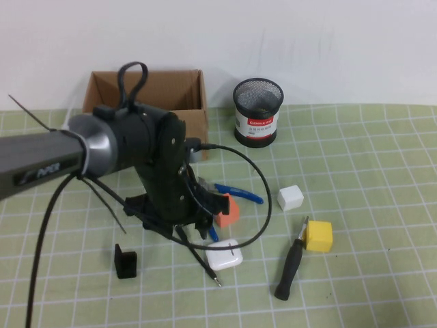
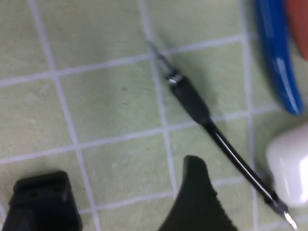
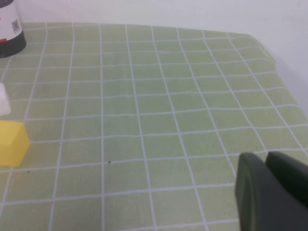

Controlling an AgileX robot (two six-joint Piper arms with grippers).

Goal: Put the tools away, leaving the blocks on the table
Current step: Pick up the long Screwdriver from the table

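My left gripper (image 1: 196, 229) hangs low over the table (image 1: 382, 171), open and holding nothing. In the left wrist view only one of its fingers (image 2: 197, 202) shows. The thin precision screwdriver (image 2: 202, 115) lies flat just beside that finger, its tip (image 1: 218, 282) past the earbud case. The blue-handled pliers (image 1: 240, 194) lie close by, against the orange block (image 1: 230, 212). The white block (image 1: 290, 197) and yellow block (image 1: 319, 235) sit to the right, with the thick black screwdriver (image 1: 291, 268) beside the yellow one. My right gripper (image 3: 264, 156) is shut over bare mat and is outside the high view.
A white earbud case (image 1: 224, 254) lies under the left gripper's cable. A black L-shaped bracket (image 1: 125, 262) stands at the front left. An open cardboard box (image 1: 147, 96) and a black mesh cup (image 1: 258, 111) stand at the back.
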